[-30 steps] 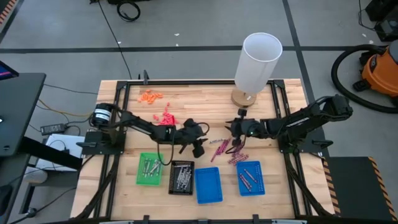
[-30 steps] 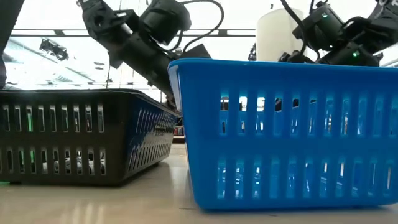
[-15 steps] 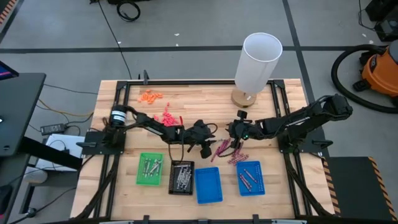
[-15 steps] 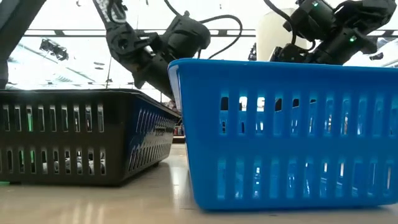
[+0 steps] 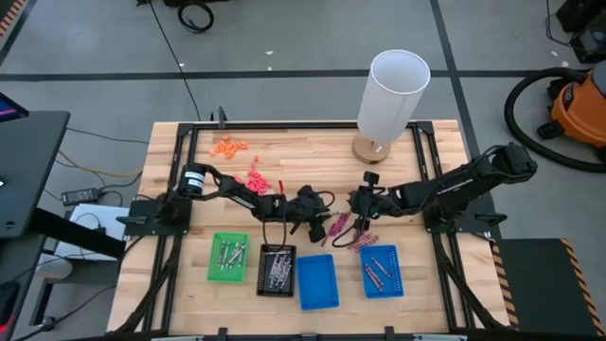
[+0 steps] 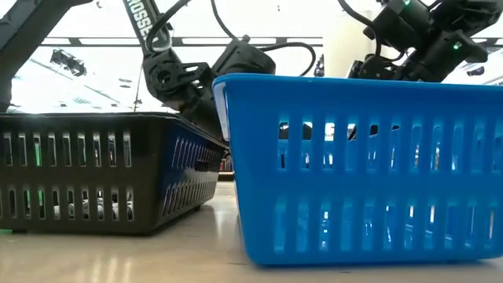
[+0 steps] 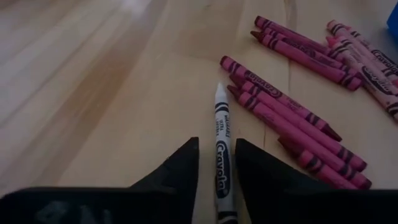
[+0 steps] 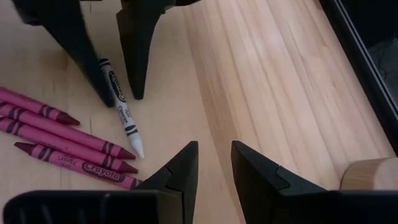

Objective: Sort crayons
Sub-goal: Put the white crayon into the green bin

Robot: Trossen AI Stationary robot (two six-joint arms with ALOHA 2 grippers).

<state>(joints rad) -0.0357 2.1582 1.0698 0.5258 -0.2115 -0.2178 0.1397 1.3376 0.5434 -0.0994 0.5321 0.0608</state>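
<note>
Since the earlier frames, the left gripper [image 5: 320, 224] has travelled rightward across the pale wooden table [image 5: 312, 156] to the edge of the loose maroon-magenta wax crayons [image 5: 343, 229]; the right gripper [image 5: 358, 214] has shifted only slightly. Left gripper: fingers [image 7: 177, 171] parted by a narrow gap, tips down at the table, straddling a single white paper-wrapped crayon [image 7: 221, 148] that lies flat on the wood. Whether the fingers press on it cannot be told. Right gripper: fingers [image 8: 180, 171] likewise slightly parted, holding nothing, positioned just beside the same white crayon [image 8: 121, 107] and facing the left gripper's fingertips. The white crayon lies just beside the nearest maroon-magenta crayons [image 7: 286, 118], at the left margin of that group.

Along the near edge of the table stand four small slotted plastic trays: a green tray [image 5: 212, 270] containing silvery sticks, a black tray [image 5: 263, 263] also loaded, a blue tray [image 5: 317, 282] and a second blue tray [image 5: 396, 275] holding maroon crayons. Orange pieces [image 5: 228, 146] and pink-red pieces [image 5: 256, 177] lie scattered at the far left. A tall white cylinder on a wooden base [image 5: 390, 97] stands at the far edge.
</note>
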